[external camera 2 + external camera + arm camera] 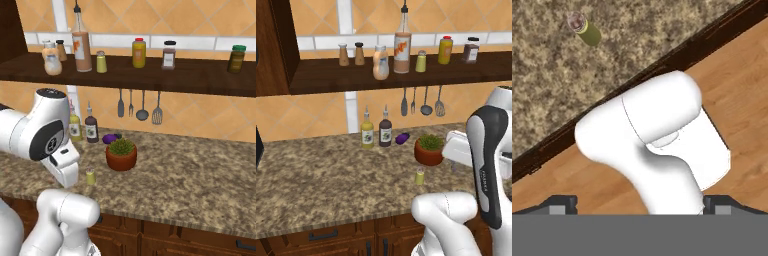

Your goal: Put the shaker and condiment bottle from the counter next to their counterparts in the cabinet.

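Note:
The tiny yellow-green shaker (419, 176) (90, 176) stands upright on the speckled counter in front of a potted plant. In the hand view the shaker (586, 31) lies far toward the upper left. My gripper (640, 206) is open and holds nothing; it looks down over the counter's front edge and is well apart from the shaker. The squat peach-orange condiment bottle (380, 62) (52, 60) stands on the cabinet shelf (356, 77) (190, 77), just left of the tall orange-labelled spouted bottle (402, 45) (81, 47). A second yellow-green shaker (420, 61) (101, 61) stands right of that tall bottle.
The shelf also carries a brown shaker pair (351, 54), a yellow red-capped bottle (445, 50) and a dark jar (471, 50). On the counter stand two small bottles (376, 131), a purple eggplant (402, 138) and the potted plant (429, 150). Utensils (421, 102) hang under the shelf.

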